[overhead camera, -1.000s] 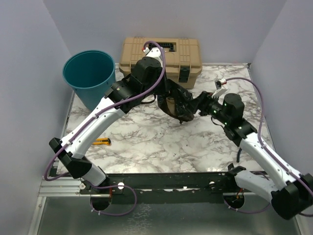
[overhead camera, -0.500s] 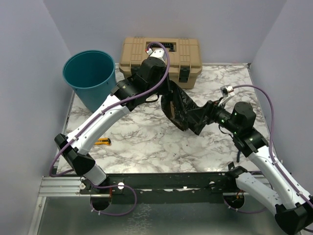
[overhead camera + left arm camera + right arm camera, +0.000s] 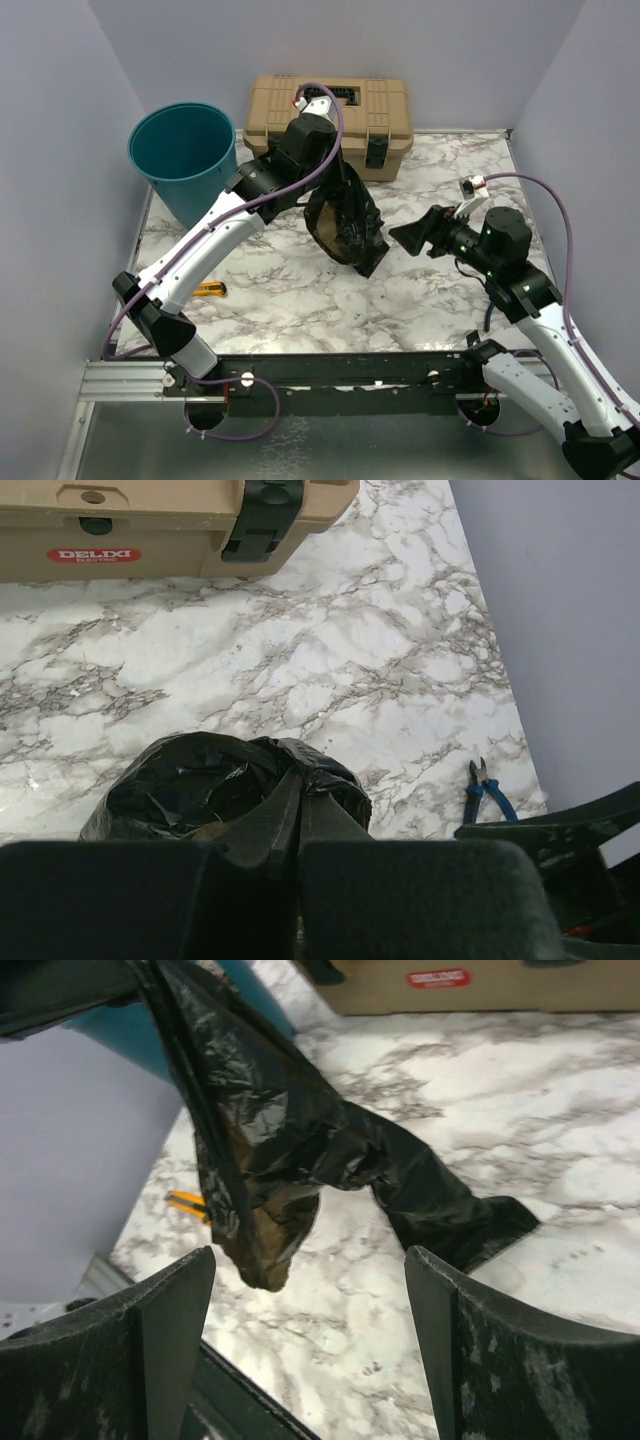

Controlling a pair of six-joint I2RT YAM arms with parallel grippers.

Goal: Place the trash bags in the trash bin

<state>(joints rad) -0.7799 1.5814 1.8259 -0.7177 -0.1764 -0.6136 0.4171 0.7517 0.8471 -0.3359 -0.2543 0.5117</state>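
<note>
One trash bag [image 3: 347, 222] hangs clamped in left gripper [image 3: 298, 795]; right gripper [image 3: 408, 238] agape, bag just ahead.

The thin black plastic trash bag [image 3: 347, 222] is shiny and full of crinkles. The round teal plastic trash bin [image 3: 185, 165] looks smooth, with a soft shine. The tan plastic toolbox [image 3: 330, 110] is dull, not shiny. The white and grey marble-look surface [image 3: 300, 290] is smooth and flat. The right claw [image 3: 412, 236] has black fingers [image 3: 165, 1360] that look dull and a bit rough, with pale specks.
</note>
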